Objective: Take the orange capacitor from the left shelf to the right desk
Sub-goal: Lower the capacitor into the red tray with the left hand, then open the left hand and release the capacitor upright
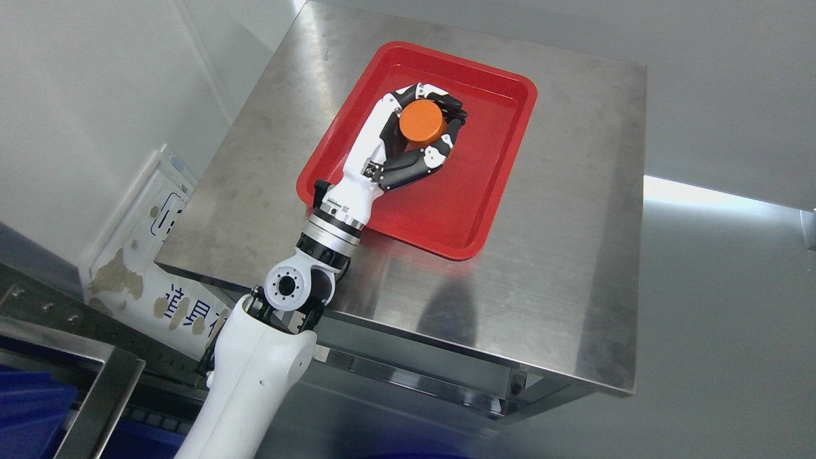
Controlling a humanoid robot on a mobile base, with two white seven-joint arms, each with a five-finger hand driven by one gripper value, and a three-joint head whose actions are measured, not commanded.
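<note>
One capacitor: orange capacitor (421, 121), a cylinder with a flat, plain round face turned up toward the camera; smooth matte orange all over, no markings readable.
Where it is: held above the far part of the red tray (491, 191); whether its underside touches the tray floor cannot be told.
Left hand (417, 131): clenched around the capacitor, white and black fingers (440, 102) curling over its far side and the thumb (414, 164) pressing in from the near side, so the cylinder sits gripped between them.
Left arm: white arm (255, 376) coming up from the lower left, its silver wrist ring over the tray's near left rim.
Right hand: none visible.
Tray: shallow, rectangular, rounded corners, glossy floor carrying a faint reflection; it lies slantwise on the steel surface (561, 268).
Surface: brushed metal, filling the middle of the view.
Around: a worn white sign (143, 255) with chipped blue lettering leaning at the left; a metal frame (95, 382) and a blue bin (29, 408) at the near left corner.
In the way: only the bare tray floor lies under the hand.
</note>
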